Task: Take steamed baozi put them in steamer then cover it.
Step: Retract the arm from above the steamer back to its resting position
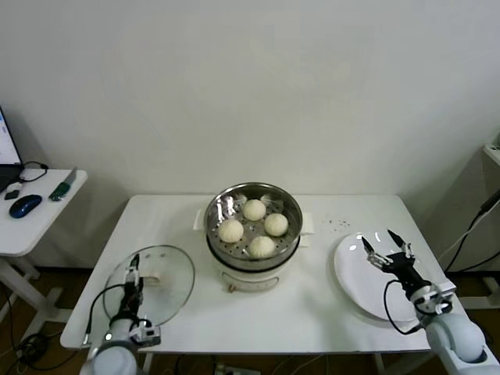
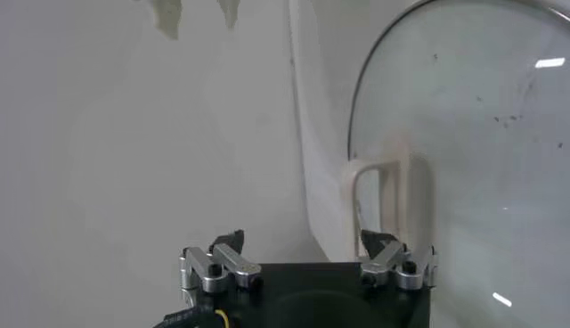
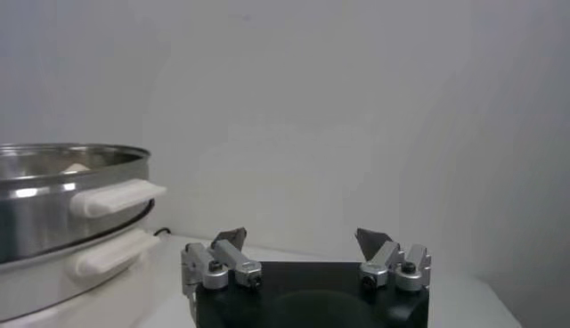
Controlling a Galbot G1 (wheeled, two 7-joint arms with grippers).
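One white table filled the lower middle of the head view. Steamer sat at its centre, on a white pot base, uncovered. Plate lay lower right of the frame, bare. Cover lay flat lower left of the frame, near the table's front-left corner, well apart from the steamer; its cream handle showed w/ the glass in the left wrist view. Four baozi sat inside the steamer basket, in a diamond: one at top, one left, one right, one at bottom.

Left gripper hovered over the cover's left part, fingers spread wide, holding nothing; the handle was just ahead of the right-hand finger in its wrist view. Right gripper hung over the plate at lower right, fingers also wide apart, empty. Steamer's side and white lugs showed at left edge of the right wrist view.
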